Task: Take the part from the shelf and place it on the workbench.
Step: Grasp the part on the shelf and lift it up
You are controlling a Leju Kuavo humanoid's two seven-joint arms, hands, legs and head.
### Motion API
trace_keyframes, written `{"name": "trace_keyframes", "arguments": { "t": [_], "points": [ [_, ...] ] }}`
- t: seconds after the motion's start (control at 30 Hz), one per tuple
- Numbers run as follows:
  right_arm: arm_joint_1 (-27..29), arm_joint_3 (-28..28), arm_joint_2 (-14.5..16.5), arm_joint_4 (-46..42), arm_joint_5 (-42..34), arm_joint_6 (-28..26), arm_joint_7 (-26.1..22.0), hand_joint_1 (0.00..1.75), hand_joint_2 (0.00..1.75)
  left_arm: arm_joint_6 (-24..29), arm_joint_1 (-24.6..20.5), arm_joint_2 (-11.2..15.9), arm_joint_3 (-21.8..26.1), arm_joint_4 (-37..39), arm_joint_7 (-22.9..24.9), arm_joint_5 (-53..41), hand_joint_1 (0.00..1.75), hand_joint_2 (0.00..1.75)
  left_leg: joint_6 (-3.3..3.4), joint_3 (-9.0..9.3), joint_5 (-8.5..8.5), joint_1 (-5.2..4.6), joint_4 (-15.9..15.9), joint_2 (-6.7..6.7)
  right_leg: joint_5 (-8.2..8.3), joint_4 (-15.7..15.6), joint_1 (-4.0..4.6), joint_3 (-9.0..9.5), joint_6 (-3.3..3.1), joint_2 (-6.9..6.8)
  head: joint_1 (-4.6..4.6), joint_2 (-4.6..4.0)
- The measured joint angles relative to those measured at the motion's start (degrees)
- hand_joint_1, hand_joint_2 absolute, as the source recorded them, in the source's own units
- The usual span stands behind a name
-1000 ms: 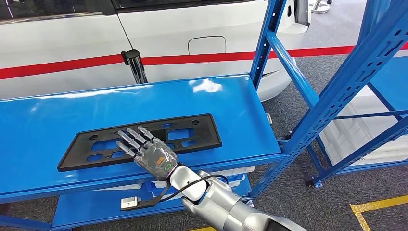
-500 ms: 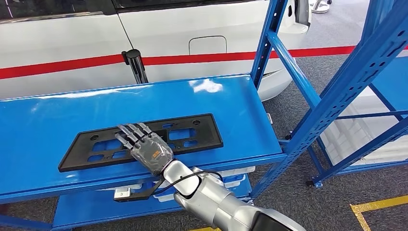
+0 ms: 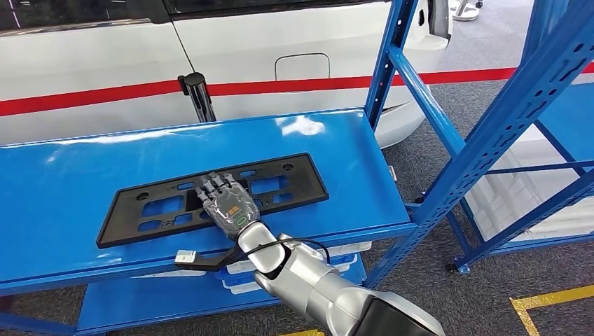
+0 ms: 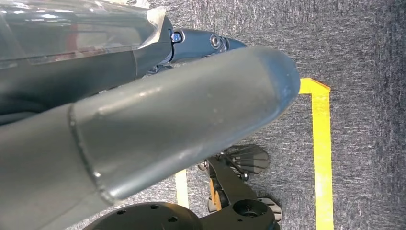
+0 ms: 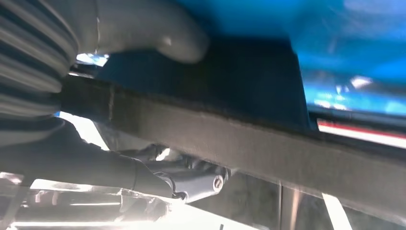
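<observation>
Under the right robot hand (image 3: 228, 205), a flat black part (image 3: 294, 183) is lying on the glossy blue metal shelf (image 3: 336, 143). The part is a long, thin rectangular frame in matte black plastic, with rounded corners, several rectangular cut-outs along its length and small round holes near its edges. It is stretching out to both sides of the robot hand and sitting at a slight angle to the front lip of the shelf. The fingers are lying on top of the part, pointing away from the robot. In the right wrist view the thick grey thumb (image 5: 148, 36) is sitting under the part's near edge (image 5: 268, 148) while darker fingers (image 5: 86, 165) are curling over the top face, so the right robot hand is gripping the part. The left robot hand (image 4: 158, 124) is hanging over grey carpeted floor (image 4: 364, 43) marked with yellow tape (image 4: 321, 158); it is open. Beyond the robot hand, a white vehicle body (image 3: 105, 63) behind a red barrier belt is standing behind the shelf.
</observation>
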Motion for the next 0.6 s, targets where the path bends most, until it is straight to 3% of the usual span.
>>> {"name": "trace_keyframes", "arguments": {
  "t": [0.37,0.6],
  "points": [
    [-0.14,-1.69,0.03,0.63,0.57,1.0,0.46,1.75,1.75,0.0,-0.65,-0.85,0.19,0.0,-0.96,-0.39,0.0,0.0,0.0,0.0,0.0,0.0,0.0,0.0,0.0,0.0,-0.01,-0.01,0.0,0.0,0.0,0.0],
    [0.97,-5.48,-0.37,-2.2,-5.82,-5.62,-5.84,1.75,1.75,0.01,-0.73,-0.98,0.22,0.0,-1.11,-1.16,0.0,0.0,0.0,-0.09,0.0,0.0,0.0,0.04,0.0,0.01,0.0,-0.11,0.0,0.04,0.0,0.0]
  ]
}}
